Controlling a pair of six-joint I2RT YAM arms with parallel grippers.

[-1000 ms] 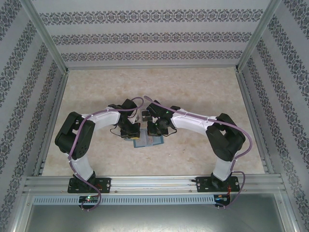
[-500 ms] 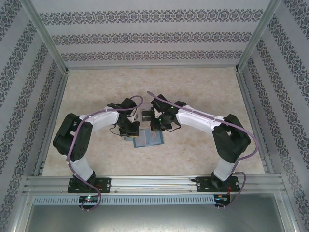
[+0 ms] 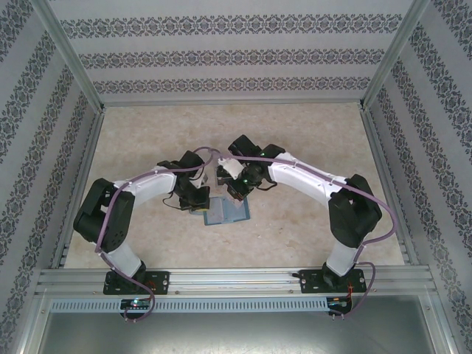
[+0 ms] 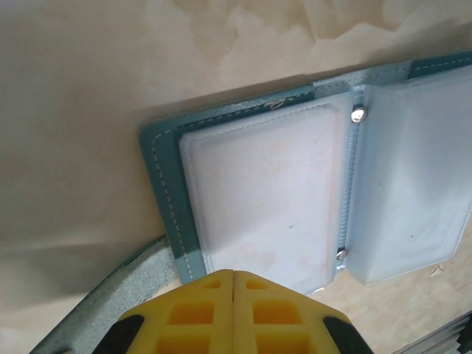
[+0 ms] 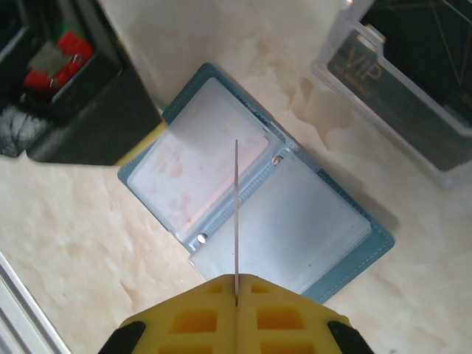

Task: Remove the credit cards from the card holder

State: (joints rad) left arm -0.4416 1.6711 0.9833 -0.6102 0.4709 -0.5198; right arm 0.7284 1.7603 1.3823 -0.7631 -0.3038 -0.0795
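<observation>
Two claws, both closed. R claw (image 5: 236, 293) pinches one credit card (image 5: 236, 206) edge-on, above open card holder (image 5: 295, 221), which lies mid-counter (image 3: 310, 147), nearer front edge. L claw (image 4: 234, 286) shut on nothing, tips at holder's edge; I judge it's pinning, contact unclear. Pale card (image 4: 262, 195) looks seated in pocket. Risks: thin card slips from pinch; holder drags if pin slips; clear tray (image 5: 413, 96) close by, could get bumped.
</observation>
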